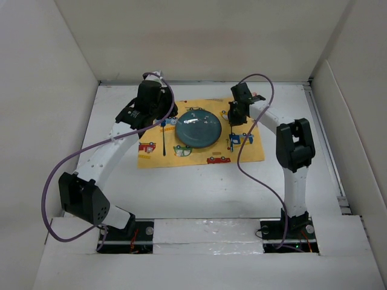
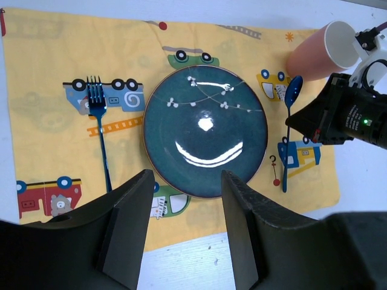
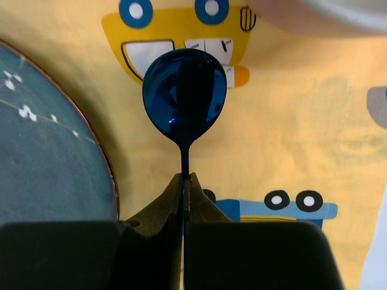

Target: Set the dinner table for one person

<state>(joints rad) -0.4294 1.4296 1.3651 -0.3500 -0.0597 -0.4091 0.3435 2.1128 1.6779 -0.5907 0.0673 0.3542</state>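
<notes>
A dark teal plate (image 1: 197,128) sits mid-mat on the yellow car-print mat (image 1: 181,158), which lies on the white dinner table (image 1: 199,190). A blue fork (image 1: 164,140) lies left of the plate. My right gripper (image 3: 186,179) is shut on the handle of a blue spoon (image 3: 184,96), at the mat just right of the plate (image 3: 48,157). My left gripper (image 2: 186,229) is open and empty, held high over the mat's far side. From there I see the plate (image 2: 204,132), the fork (image 2: 98,121), the spoon (image 2: 290,96) and the right gripper (image 2: 314,124).
A pink paper cup (image 2: 320,48) stands upright at the mat's far right corner, close to the right gripper; its rim shows in the right wrist view (image 3: 326,15). White walls enclose the table (image 2: 199,260) on three sides.
</notes>
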